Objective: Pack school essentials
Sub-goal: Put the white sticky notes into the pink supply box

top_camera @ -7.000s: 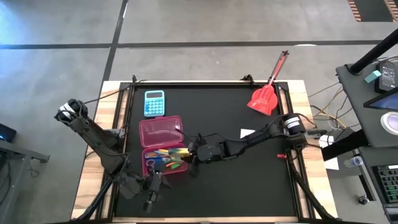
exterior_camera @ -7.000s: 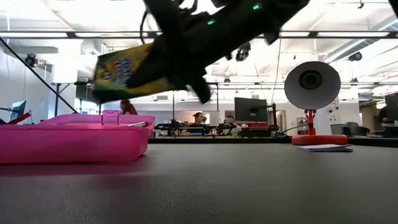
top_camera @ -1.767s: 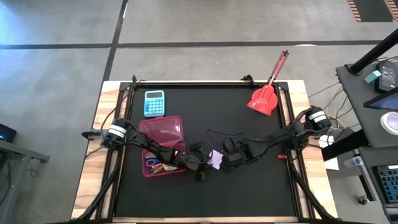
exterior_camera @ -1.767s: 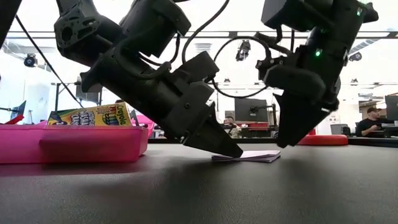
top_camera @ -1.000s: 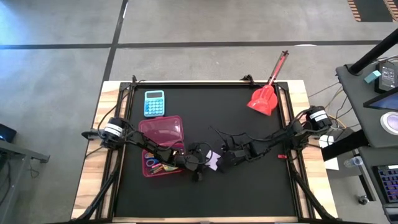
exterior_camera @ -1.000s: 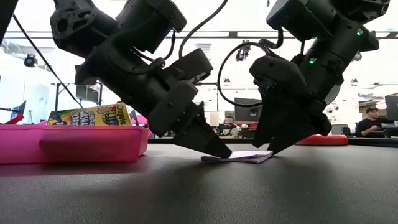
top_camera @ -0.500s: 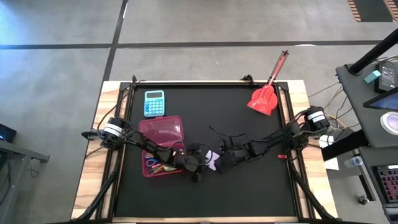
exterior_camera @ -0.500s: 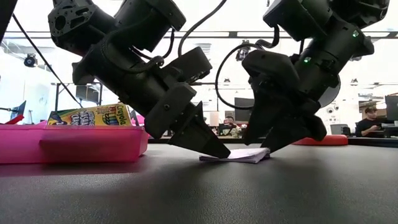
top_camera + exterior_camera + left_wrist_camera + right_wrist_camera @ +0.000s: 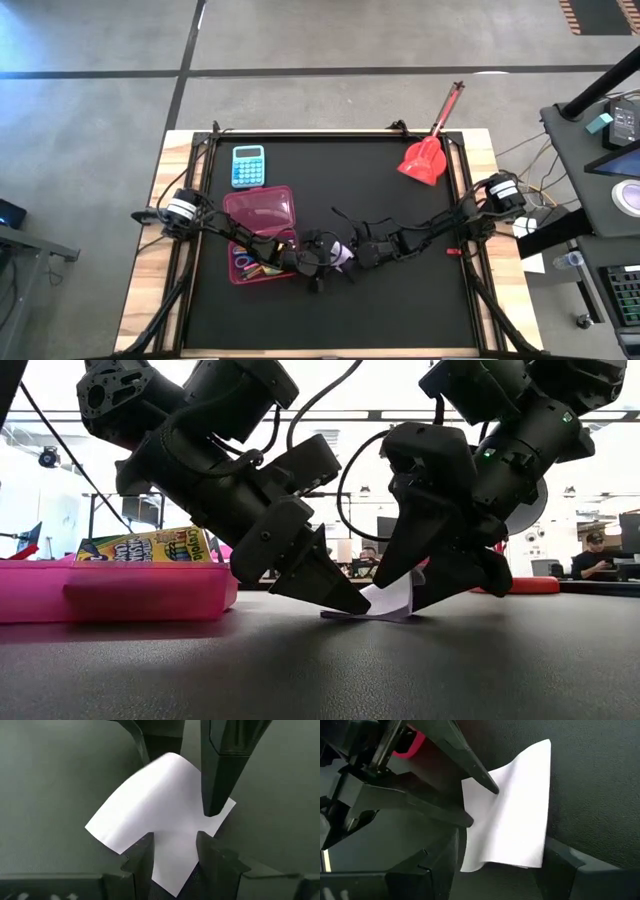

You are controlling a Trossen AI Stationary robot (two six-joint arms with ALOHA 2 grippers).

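A small white paper sheet (image 9: 343, 253) lies on the black mat between my two grippers. My left gripper (image 9: 175, 837) is open and comes down on the sheet from the table's left. My right gripper (image 9: 502, 845) is open and stands at the sheet's right end, one finger on each side of it. The open pink case (image 9: 262, 212) sits left of them. It holds coloured pens and pencils (image 9: 262, 268) and a crayon box (image 9: 145, 547) that stands on edge inside. My left gripper presses both open fingertips (image 9: 149, 840) down on the sheet's left part, slanting down from the table's left. That part lies flat on the mat. My right gripper comes slanting down from the table's right, and one fingertip meets the sheet's edge (image 9: 212, 814). The right end (image 9: 400, 592) curls up off the mat between the fingers. Whether they pinch it I cannot tell.
A blue calculator (image 9: 247, 165) lies behind the pink case. A red desk lamp stands at the far right corner. Bare black mat (image 9: 400, 310) spreads along the near side and right of the grippers.
My right gripper has gone toward the table's left, up to the left gripper, and has tipped. The sheet's right end has curled up off the mat, while its left part has stayed flat under the left fingertips.
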